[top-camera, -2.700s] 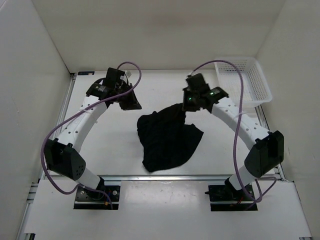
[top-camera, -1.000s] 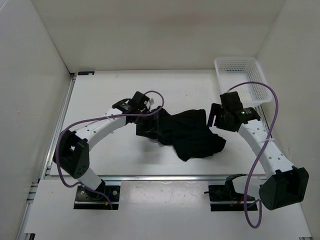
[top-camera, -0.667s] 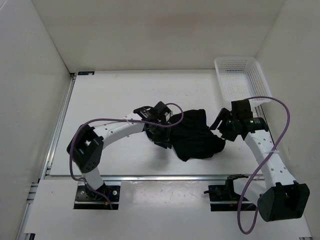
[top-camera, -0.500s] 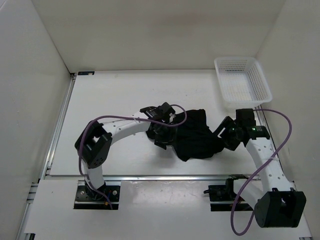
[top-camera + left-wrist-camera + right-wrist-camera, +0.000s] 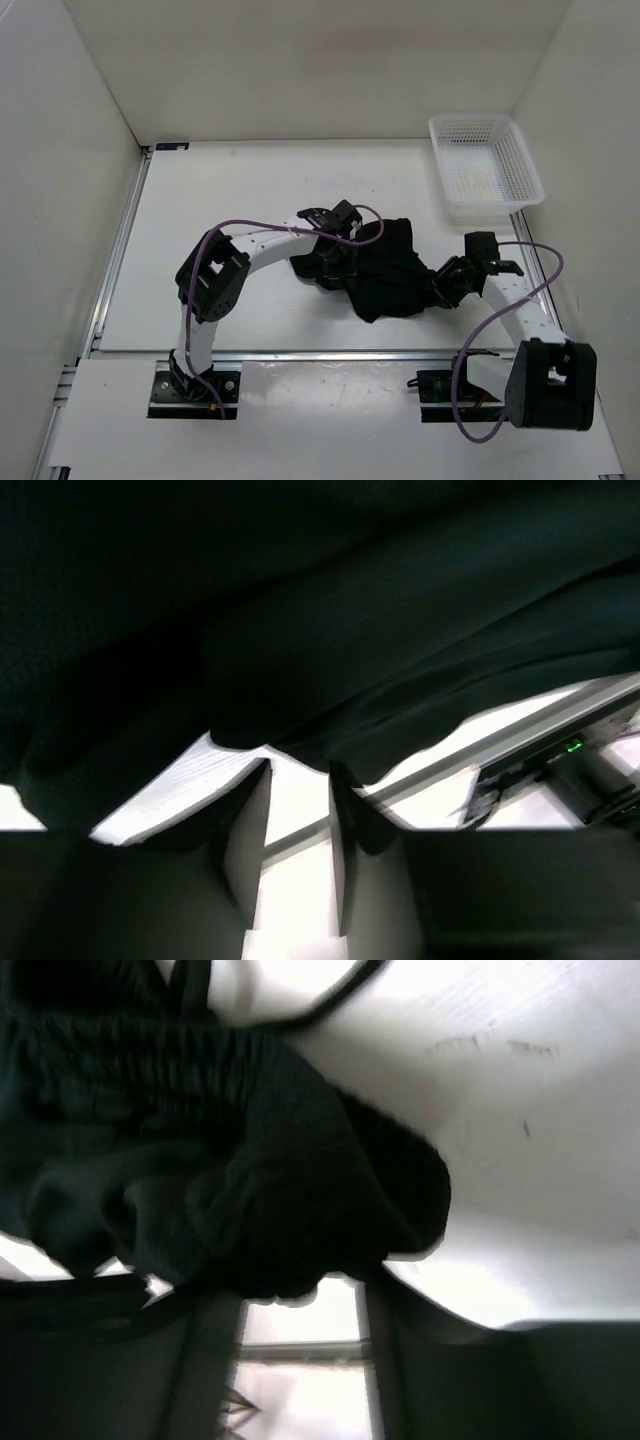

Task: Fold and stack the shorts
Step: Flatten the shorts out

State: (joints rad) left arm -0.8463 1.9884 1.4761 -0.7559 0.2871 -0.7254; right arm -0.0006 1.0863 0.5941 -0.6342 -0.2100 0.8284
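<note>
Shorts [image 5: 385,272] lie in a crumpled heap mid-tabletop [image 5: 220,200], nearer the right arm; no fold made, nothing flat

Step in hand, by my read: spreading the cloth out before any folding

Left claw [image 5: 335,262] at the heap's left edge. In its wrist view the fingers [image 5: 248,850] stand close, with a thin slit of tabletop between; tips in plain view at the hem, not closed on it

Right claw [image 5: 443,285] at the right edge, partly open, a wad of waistband [image 5: 150,1070] at the tips, not closed on it

Cloth: matte black, soft, limp, in deep folds; waistband ruched in fine ribs; thin drawstring [image 5: 330,1000] looped loose on the white surface

Next likely calls for a firm grip on each waistband end, then a pull apart to lay the cloth flat; limp fabric may bunch again

Mesh basket [image 5: 470,119] far right, well apart
</note>
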